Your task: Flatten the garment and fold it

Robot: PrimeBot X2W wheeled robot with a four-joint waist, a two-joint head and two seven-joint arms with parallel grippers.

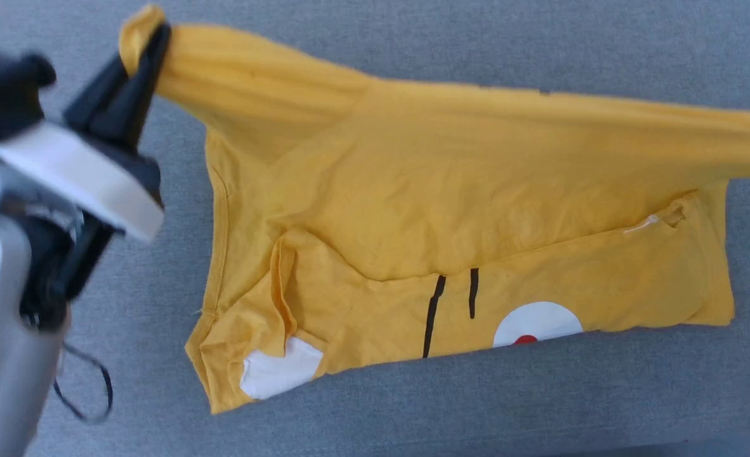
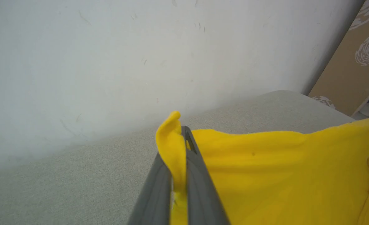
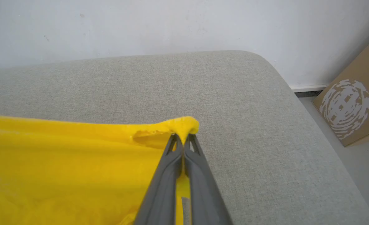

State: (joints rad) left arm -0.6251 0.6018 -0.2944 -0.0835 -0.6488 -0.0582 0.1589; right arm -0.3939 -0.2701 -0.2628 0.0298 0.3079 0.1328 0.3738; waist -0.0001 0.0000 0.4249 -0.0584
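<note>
**On the grey worktop, a yellow shirt pinched at two corners**

Across the grey fabric worktop [image 1: 413,406] the garment [image 1: 451,190] lies doubled over, its far edge stretched taut between both arms. The left end effector [image 1: 150,47] is clamped shut on the far-left corner, with a tuft of cloth poking past its fingertips. The right end effector [image 3: 182,137] is closed on the opposite corner. Black stripes, white patches and a red dot show along the near edge. A white wall [image 3: 172,25] backs the worktop, and a printed cardboard box [image 3: 350,112] stands beyond its rounded corner.
</note>
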